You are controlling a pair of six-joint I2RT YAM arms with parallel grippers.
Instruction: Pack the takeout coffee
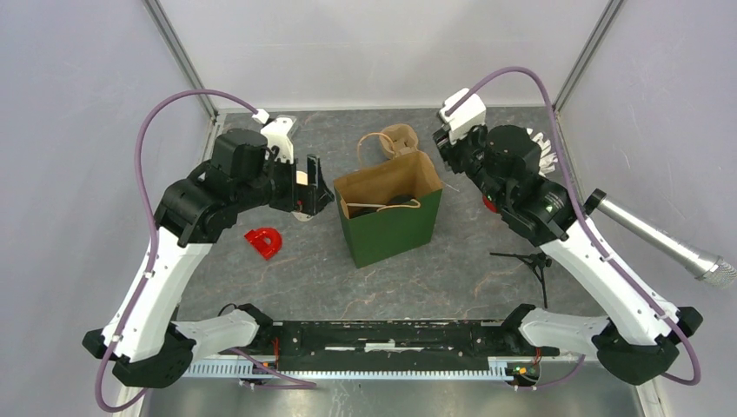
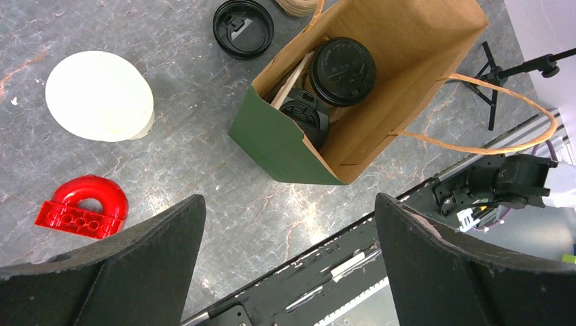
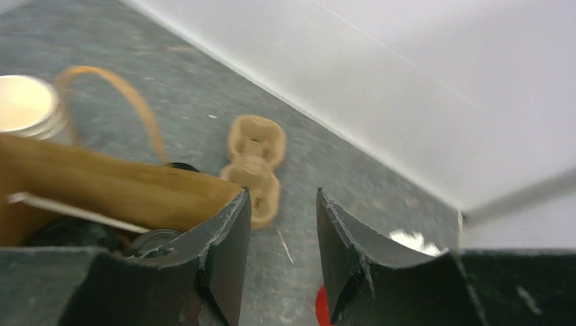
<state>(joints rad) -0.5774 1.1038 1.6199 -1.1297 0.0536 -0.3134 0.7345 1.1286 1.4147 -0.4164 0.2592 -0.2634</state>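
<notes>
Top view: paper bag (image 1: 388, 213) stands open at centre frame. My left gripper (image 1: 315, 184) sits just left of it and my right gripper (image 1: 445, 149) is by its upper right corner. The bag's inside is too dark to read here.

Left wrist view: coffee cup (image 2: 342, 70) is inside the bag, upper middle of frame, black lid facing the camera. I judge its long axis vertical, standing upright, so it shouldn't spill. A second dark lidded item (image 2: 306, 115) touches it. The left fingers are spread wide with nothing between, probably standing by.

Right wrist view: jaws are partly apart and hold nothing, with the bag rim at left and a cardboard cup carrier (image 3: 255, 163) on the table beyond.
</notes>
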